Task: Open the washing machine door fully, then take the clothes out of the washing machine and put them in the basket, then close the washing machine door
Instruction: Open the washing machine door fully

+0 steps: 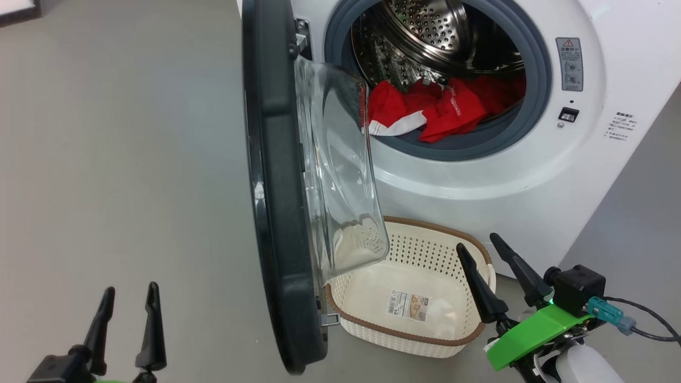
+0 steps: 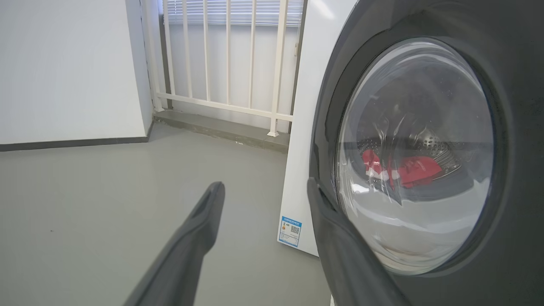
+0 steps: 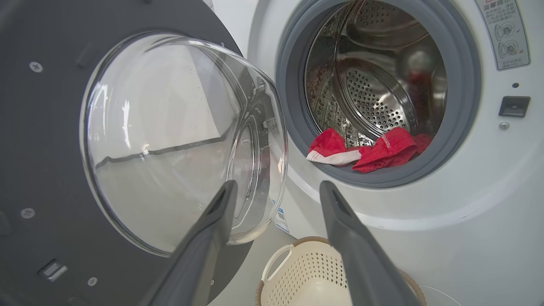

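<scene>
The washing machine door (image 1: 276,213) stands swung out from the washing machine (image 1: 532,175), with the clothes (image 1: 441,106) heaped at the front lip of the drum (image 1: 425,32). The basket (image 1: 425,250) sits on the floor (image 1: 133,159) below the opening; left gripper (image 1: 132,287) and right gripper (image 1: 477,240) hang empty, jaws wide.

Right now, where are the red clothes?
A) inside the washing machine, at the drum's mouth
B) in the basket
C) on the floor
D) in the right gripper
A: the clothes lie in the mouth of the washing machine; the basket has none.
</scene>
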